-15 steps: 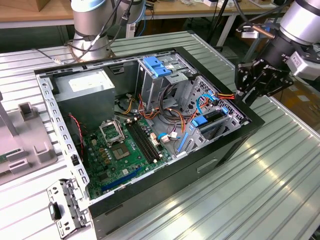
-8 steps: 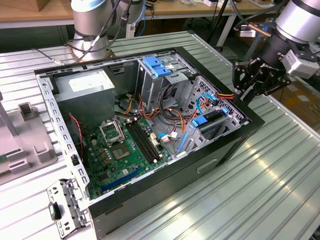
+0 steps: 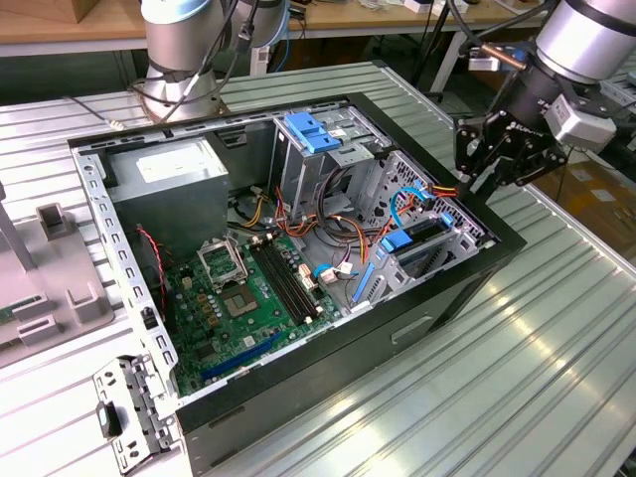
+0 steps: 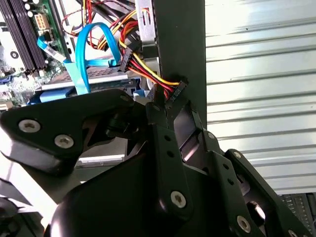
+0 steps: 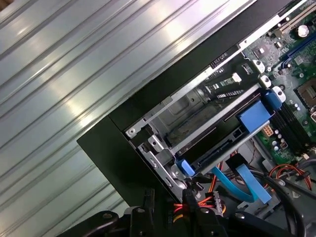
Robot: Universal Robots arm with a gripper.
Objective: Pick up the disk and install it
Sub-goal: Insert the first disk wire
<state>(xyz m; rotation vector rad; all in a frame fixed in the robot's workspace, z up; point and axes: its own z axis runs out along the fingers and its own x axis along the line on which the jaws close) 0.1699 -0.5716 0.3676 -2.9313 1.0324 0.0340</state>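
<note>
Claw: we see the claw at the edge of the open case, on the exterior view's right, just above the case rim. In the second wrist view its black fingers are part open around a small black plug that ends a bundle of red, yellow and black wires.
Disk: we find the disk seated in the lower drive bay, near the claw, with a blue rail along its edge. In the first wrist view it lies in the bay with a blue tab at one end and a blue clip at the other.
Cables: a flat blue ribbon loops up beside the disk in the second wrist view, close to the plug.
Case: we see it lying open on the ribbed metal table, with the green board inside, the grey supply box toward the exterior view's left, and a blue bracket on top of the upper cage.
Arm: its base stands behind the case.
</note>
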